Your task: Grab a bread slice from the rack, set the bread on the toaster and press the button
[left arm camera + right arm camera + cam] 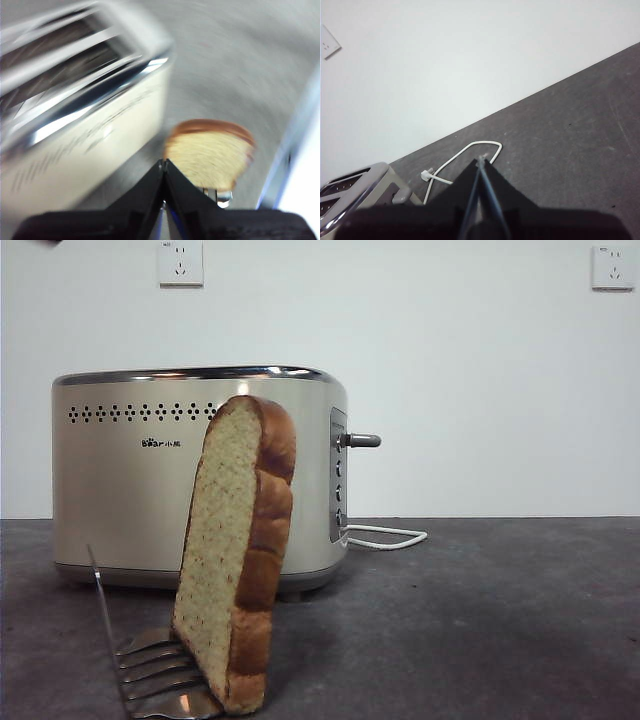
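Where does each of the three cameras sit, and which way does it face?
Front view: low at table height, looking level across at the slice of bread in the rack, toaster behind; no arm clearly shows.
Left wrist view: above, blurred, looking down past the shut left pincer at bread and toaster.
Right wrist view: looks past the shut right pincer at the white cord.
All three views show the toaster.

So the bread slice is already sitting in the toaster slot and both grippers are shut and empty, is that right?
Not quite. The slice of bread is not in the toaster; the front view shows it standing upright in the rack, in front of the toaster. The rest holds: the left gripper and the right gripper are both shut and hold nothing.
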`<state>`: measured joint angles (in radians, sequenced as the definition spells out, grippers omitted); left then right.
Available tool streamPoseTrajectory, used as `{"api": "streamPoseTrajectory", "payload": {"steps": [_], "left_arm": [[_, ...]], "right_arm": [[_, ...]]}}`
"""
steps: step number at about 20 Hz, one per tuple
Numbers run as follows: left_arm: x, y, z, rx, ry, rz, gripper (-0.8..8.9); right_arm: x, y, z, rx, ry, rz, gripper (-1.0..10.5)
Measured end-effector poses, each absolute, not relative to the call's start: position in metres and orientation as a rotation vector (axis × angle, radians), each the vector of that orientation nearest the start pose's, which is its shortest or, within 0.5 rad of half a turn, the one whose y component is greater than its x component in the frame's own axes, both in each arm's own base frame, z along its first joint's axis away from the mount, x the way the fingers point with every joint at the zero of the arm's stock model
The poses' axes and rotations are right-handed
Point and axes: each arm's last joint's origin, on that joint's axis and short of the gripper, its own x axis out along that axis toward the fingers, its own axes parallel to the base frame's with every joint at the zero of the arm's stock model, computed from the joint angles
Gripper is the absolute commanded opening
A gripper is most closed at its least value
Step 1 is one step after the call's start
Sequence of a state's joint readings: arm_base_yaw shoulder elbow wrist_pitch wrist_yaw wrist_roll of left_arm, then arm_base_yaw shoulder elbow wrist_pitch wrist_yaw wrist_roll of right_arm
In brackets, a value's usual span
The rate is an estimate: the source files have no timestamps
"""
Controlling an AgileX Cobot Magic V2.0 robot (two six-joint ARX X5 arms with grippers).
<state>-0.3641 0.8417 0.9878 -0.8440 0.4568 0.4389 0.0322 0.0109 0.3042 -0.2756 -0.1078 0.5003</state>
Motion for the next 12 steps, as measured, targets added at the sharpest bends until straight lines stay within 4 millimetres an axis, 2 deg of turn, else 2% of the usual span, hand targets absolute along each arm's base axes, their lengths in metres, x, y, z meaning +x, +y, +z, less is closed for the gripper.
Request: {"api": "streamPoseTrajectory", "payload": {"steps": [5,12], "left_arm": [[0.133,-0.095,0.346,0.810,0.345,-1.208,-0.03],[0.134,-0.131,0.341,1.259,0.257,-1.233,0.01]], "right_arm": [[0.069,0.006,0.235,0.497,0.037,0.154,0.0],[0.069,0.006,0.231,0.498,0.078,0.144,0.0]]}}
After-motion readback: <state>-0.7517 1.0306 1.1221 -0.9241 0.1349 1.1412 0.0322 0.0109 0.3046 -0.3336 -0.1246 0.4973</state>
